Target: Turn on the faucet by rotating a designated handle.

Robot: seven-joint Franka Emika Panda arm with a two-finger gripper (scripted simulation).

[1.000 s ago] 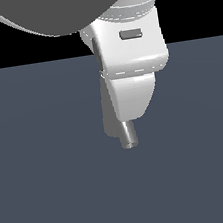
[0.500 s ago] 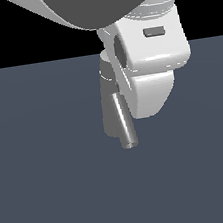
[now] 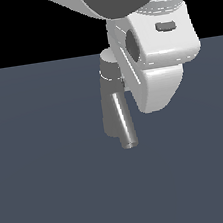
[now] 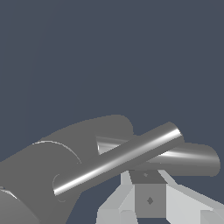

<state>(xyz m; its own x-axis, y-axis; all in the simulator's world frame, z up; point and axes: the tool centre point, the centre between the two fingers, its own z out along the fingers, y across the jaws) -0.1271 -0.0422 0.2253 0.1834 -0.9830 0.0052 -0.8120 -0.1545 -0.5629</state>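
Faucet (image 3: 111, 90): grey metallic upright cylinder, smooth and glossy, round flat-topped cap, standing on a flat dark slate floor (image 3: 50, 193), near the middle of the exterior view. Slanted tubular spout (image 3: 123, 122): bright highlight along its length, open round end pointing down toward the viewer. Handle (image 4: 118, 158): thin straight polished rod projecting sideways from the cap, crossing in front of the thicker spout tube (image 4: 192, 158) in the wrist view. Robot arm (image 3: 150, 52): large, white, matte, rounded housings, overlapping the cap on the exterior view's right and hiding that side of the faucet. Gripper (image 4: 146, 199): pale grey faceted fingers seen close behind the handle in the wrist view; apart or together cannot be told, contact with the handle cannot be told.
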